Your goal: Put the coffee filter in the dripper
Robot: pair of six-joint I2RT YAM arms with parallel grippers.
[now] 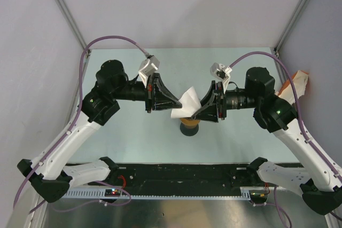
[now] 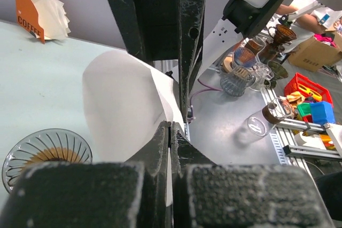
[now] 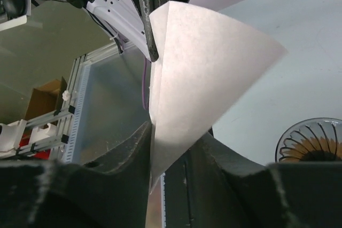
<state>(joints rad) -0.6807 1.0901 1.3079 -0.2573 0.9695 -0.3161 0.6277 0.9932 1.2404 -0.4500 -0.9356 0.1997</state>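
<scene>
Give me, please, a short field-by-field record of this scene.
filter: held in the air between both grippers, bowed partly open
left gripper: shut on one edge of the filter
right gripper: closing on the opposite edge
dripper: upright below the filter, empty
spare filters: in an orange box at the table's right side
task state: filter not yet in the dripper
</scene>
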